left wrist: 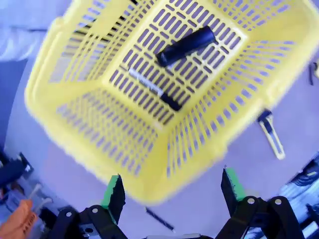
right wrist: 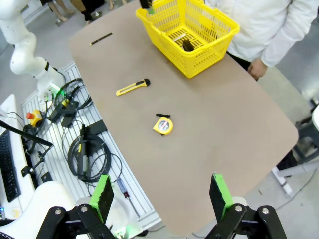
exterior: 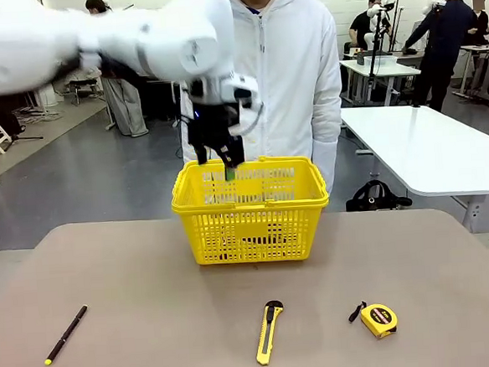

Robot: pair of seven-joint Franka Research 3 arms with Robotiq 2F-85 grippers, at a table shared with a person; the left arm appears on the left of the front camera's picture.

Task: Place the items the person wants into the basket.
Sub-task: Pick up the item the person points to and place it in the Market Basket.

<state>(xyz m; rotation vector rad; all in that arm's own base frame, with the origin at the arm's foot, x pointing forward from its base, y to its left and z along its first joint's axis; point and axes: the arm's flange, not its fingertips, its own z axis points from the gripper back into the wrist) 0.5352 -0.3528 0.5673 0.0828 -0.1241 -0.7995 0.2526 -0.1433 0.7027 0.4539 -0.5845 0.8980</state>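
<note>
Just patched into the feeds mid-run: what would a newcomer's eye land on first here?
The bright yellow basket stands at the far middle of the table before the person in a white jacket, the left claw open above it. Inside lie a white-bodied marker and a black cylindrical item. Nearer, a black pen with a yellow tip lies at the left, a yellow utility knife and tape measure toward the right.

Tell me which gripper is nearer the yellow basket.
Left. The left gripper hangs open just over the basket, looking down into it. The right gripper, also open, sits back near the table edge, well away from the basket.
</note>
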